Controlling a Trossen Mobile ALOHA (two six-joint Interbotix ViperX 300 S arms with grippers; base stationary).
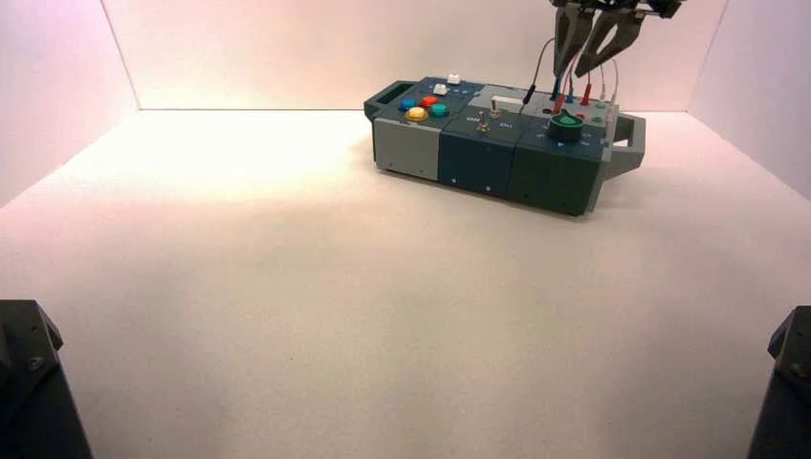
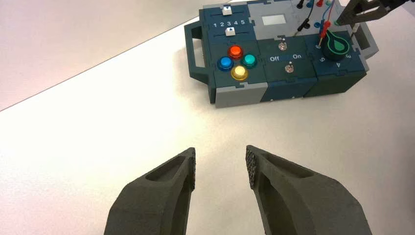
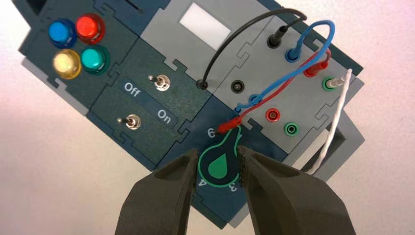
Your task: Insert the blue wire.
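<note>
The right arm reaches over the box (image 3: 147,88), its jaws (image 3: 218,156) wide open, holding nothing, blue wire (image 3: 298,68) near them.

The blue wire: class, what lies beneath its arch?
Beneath the blue wire runs part of the red wire, over the box's grey panel. Whatever they cover there cannot be seen.
</note>
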